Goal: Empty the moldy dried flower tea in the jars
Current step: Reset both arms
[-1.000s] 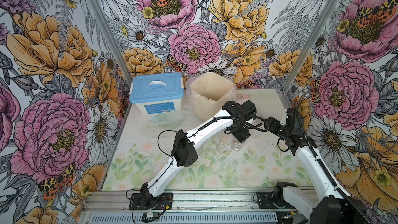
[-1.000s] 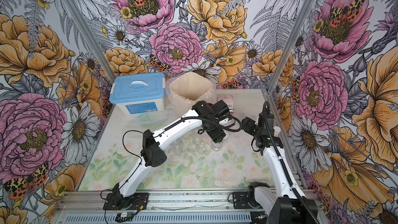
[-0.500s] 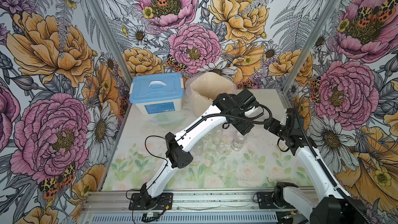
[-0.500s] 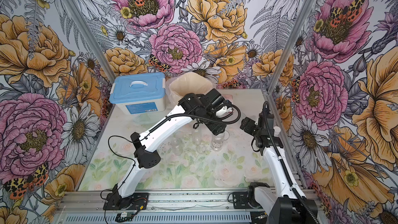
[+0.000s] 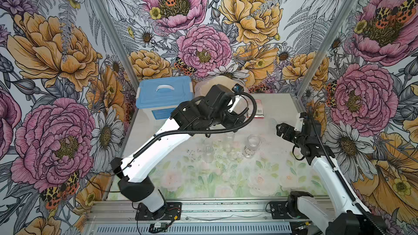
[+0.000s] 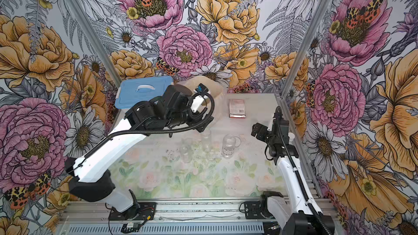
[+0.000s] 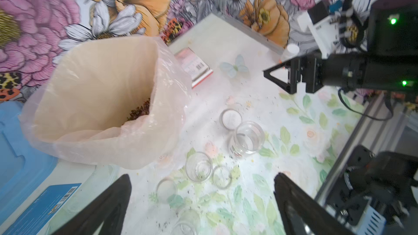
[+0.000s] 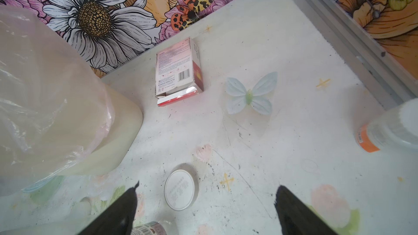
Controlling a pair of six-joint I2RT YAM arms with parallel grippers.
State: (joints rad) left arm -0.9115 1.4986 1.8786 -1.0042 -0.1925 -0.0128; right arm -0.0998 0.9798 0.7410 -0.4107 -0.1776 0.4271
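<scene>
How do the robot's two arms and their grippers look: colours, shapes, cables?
The left arm and right arm have white shells with black joints and wrists. A black ribbed cable runs outside each. The left gripper and right gripper have black wedge-shaped fingers. Small green lights glow on the right arm.

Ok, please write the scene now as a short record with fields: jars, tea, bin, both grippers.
wide jar: upright on the table, open, looks empty
white lid: flat on the table, apart from the wide jar
farther slim jar: upright, open
nearer slim jar: upright, open
tea: heap inside the lined bin; crumbs scattered on the table
left gripper: open, empty, above the jars
right gripper: open, empty
</scene>
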